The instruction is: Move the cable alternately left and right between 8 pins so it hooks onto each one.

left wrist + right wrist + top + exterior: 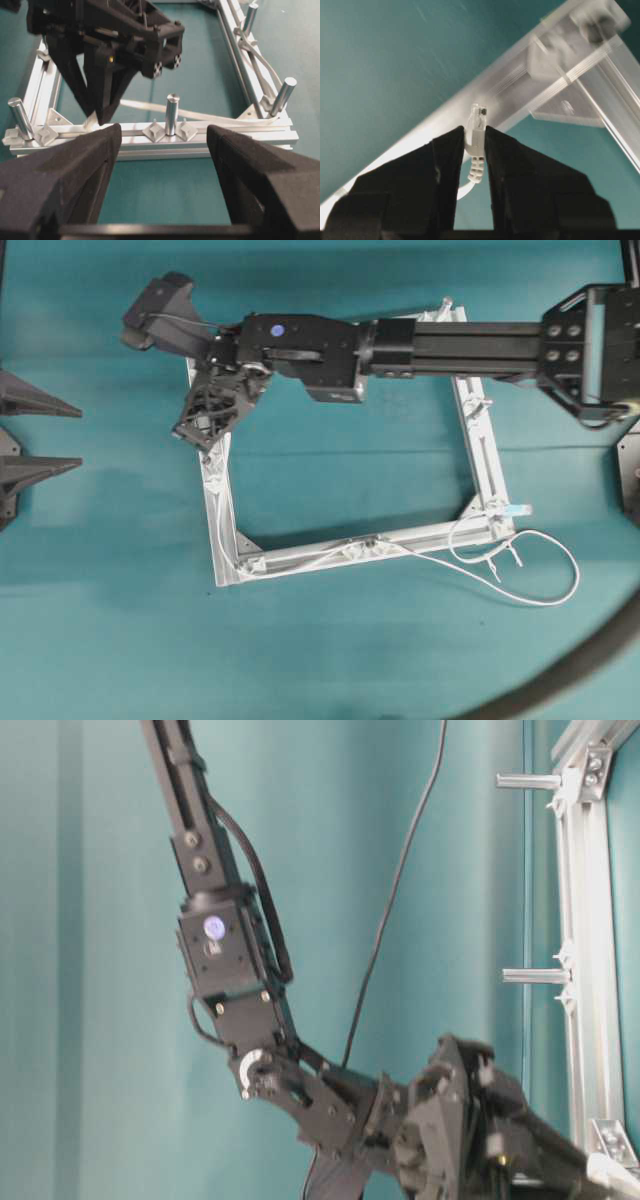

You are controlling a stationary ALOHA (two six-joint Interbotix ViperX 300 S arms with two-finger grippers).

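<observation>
A teal cloth-covered table [330, 640] fills every view, and 1 square aluminium frame [222, 520] lies flat on it. 2 arms are counted. The right gripper [205, 425], reached across from the right of the overhead view, is positioned over the frame's left bar. The left gripper [162, 145] is seen in its own wrist view and at the left edge of the overhead view, its 2 dark fingers [75, 170] spread wide apart with nothing between them.

1 white cable [545, 585] is seen. In the overhead view it is looped on the cloth right of the frame's near right corner and is run along the near bar towards the left corner. Its clear plug [476, 129] is shown most clearly by the right wrist view, clamped upright between the 2 fingers [447, 165] of the right gripper, just beside a blurred frame bar.

4 upright pins [172, 114] are counted in the left wrist view, with the cable hooked round those on the right. In the table-level view only 2 are visible; the overhead view shows them too small to count.
</observation>
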